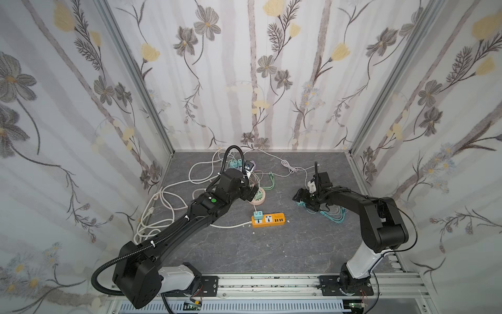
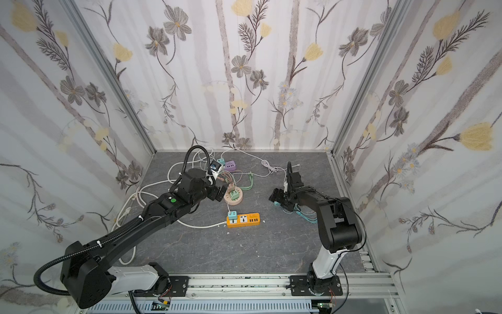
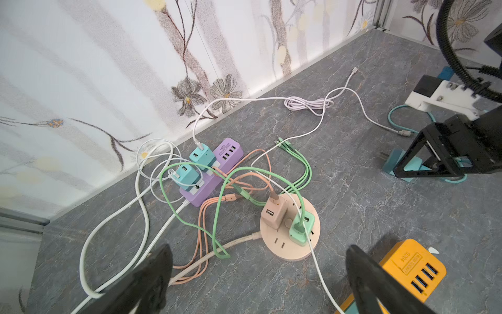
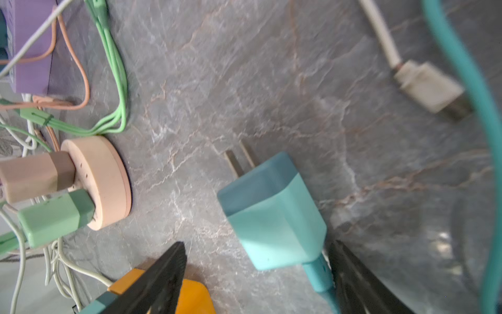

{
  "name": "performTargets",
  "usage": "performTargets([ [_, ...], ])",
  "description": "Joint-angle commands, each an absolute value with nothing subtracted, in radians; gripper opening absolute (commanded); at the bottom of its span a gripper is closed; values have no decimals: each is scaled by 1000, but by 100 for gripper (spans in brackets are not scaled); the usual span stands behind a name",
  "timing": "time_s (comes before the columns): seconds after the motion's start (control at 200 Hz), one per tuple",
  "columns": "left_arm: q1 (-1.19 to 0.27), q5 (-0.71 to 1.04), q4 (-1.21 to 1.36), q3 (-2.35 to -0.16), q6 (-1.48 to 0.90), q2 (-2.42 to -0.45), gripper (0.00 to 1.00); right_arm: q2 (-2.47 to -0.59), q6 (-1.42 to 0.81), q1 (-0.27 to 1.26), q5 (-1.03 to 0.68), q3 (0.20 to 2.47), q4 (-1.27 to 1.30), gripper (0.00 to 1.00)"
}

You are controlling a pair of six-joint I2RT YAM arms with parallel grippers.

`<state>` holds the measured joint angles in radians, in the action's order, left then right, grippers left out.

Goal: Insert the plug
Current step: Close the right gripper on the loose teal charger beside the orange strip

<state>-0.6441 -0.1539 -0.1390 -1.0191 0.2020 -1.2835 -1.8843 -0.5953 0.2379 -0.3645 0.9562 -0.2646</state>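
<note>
Plug (image 4: 274,214) lies flat, right end effector (image 4: 256,244) low w/ jaws astride it.

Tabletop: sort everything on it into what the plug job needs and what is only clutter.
For the job: teal plug, lying inside the open right tool; orange power strip, probably the target.
Lying about: purple power strip; round pink socket hub; bundled white cable; green cables.

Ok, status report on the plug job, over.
Left gripper open, by pink round strip. Right gripper open, fingers either side of teal plug, lying on table. Orange strip socket free.
</note>
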Motion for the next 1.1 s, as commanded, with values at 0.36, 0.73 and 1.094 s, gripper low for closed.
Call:
performTargets([
  [0.36,-644,-137,-129,-1027,201,-1305,100,-1854,-534,430,-111,978,-501,80],
  [0.73,-643,-108,-138,-1031,207,-1317,100,-1852,-492,483,-13,927,-529,49],
  [1.094,-648,-92,-150,-1059,209,-1359,100,-1803,-426,556,-83,870,-515,13],
])
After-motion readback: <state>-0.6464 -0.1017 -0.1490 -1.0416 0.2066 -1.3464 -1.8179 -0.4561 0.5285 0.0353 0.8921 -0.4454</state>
